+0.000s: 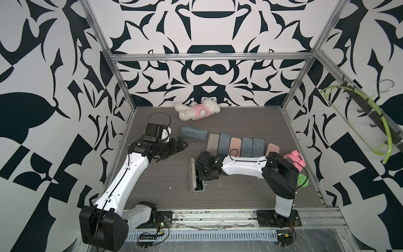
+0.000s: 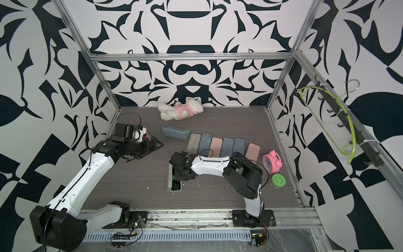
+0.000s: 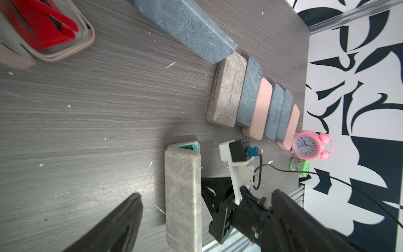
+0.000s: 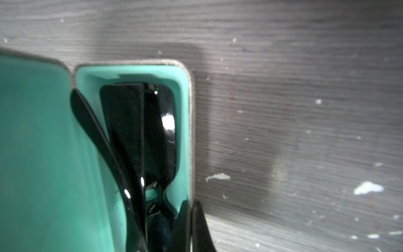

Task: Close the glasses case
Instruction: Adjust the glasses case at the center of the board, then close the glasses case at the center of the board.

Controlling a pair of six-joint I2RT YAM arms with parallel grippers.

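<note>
- Both top views: the glasses case (image 1: 192,174) stands open with its grey lid upright, just beside the right gripper (image 1: 204,177), whose tips hide under the wrist. The left gripper (image 1: 174,152) hangs well apart, with bare table (image 1: 157,181) between.
- Left wrist view: its fingers (image 3: 122,224) are spread wide and empty, with the lid's back ahead.
- Right wrist view alone: the right tips pinch the base rim. Black sunglasses (image 4: 130,131) lie inside, and there is bare table outward.

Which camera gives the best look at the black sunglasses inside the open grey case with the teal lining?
The right wrist view: the black sunglasses fill the teal-lined case up close. Both top views show only a dark sliver of them. The left wrist view shows mostly the lid's grey back.
</note>
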